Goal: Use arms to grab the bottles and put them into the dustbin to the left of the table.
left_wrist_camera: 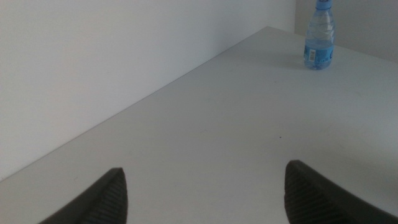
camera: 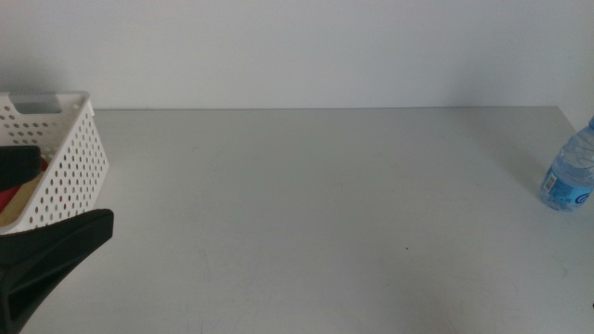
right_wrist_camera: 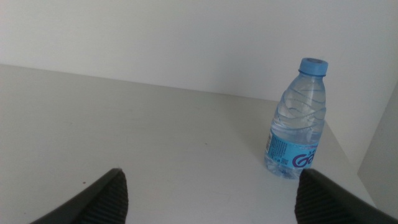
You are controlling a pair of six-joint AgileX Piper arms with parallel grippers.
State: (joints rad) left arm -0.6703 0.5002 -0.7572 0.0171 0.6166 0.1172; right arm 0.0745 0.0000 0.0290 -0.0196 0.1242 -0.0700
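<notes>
Your right tool [right_wrist_camera: 211, 199], spread wide and empty near the clear blue-capped plastic water bottle [right_wrist_camera: 296, 121], should pinch its light, slippery, crushable body mid-label.

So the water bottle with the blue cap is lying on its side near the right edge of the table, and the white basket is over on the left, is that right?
Not quite. The water bottle stands upright, cap on top, as the right wrist view shows. It is near the right edge of the table, and the white basket is at the left.
</notes>
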